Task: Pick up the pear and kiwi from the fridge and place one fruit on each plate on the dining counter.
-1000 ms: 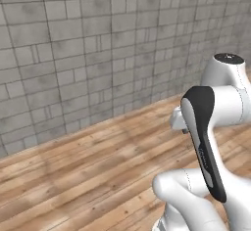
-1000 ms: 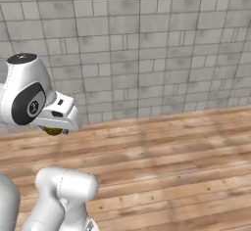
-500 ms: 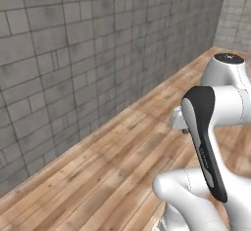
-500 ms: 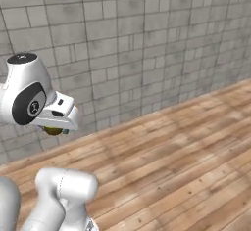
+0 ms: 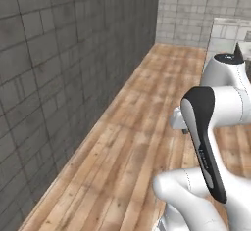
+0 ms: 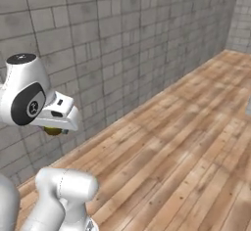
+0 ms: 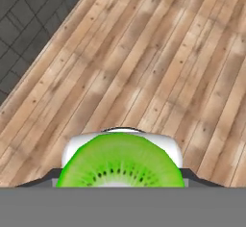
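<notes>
Gripper (image 6: 53,129) clamped on the kiwi (image 7: 120,161), held tucked under the folded arm; lime-green cut face close before the hand view, and in the right base view just a dull brownish lump under the white hand, probably the same fruit though too small to swear to. Since a second ago, no change in the hold or the arm's pose, but a whole swing of both base views: grey tiled wall (image 5: 59,78) formerly square ahead, now slanting away along the left, with a far corner and a pale cabinet-like block (image 5: 228,34) at the far right newly showing. Camera motion, then, not the room's: base turning, likely in transit from the fridge toward the dining counter with one fruit aboard. Below, bare wooden plank floor (image 7: 144,62) running out to the far wall.
</notes>
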Robot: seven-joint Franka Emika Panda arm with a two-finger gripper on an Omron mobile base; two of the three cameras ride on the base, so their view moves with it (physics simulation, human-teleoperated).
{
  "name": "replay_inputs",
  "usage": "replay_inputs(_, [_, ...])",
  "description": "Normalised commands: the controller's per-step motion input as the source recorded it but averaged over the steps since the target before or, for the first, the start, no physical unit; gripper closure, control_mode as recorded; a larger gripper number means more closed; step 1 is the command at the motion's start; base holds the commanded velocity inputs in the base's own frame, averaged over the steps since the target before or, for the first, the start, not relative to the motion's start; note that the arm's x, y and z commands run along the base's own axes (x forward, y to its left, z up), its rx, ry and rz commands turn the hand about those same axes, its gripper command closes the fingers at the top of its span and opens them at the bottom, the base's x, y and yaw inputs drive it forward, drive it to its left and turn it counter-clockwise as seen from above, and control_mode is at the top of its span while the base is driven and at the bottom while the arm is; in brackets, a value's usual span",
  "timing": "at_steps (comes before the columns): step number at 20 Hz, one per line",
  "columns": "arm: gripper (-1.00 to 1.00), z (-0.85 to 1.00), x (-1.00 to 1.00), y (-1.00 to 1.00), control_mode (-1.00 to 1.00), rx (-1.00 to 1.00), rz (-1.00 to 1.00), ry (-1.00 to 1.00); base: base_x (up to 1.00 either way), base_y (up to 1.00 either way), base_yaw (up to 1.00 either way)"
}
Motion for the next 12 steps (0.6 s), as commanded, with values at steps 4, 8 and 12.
replay_inputs(4, [1.00, 0.00, 0.00, 0.00, 1.00, 0.00, 0.00, 0.00, 1.00, 0.33, -0.51])
replay_inputs(8, [1.00, 0.00, 0.00, 0.00, 1.00, 0.00, 0.00, 0.00, 1.00, 0.02, -0.48])
replay_inputs(12, [1.00, 0.00, 0.00, 0.00, 1.00, 0.00, 0.00, 0.00, 1.00, 0.15, -0.48])
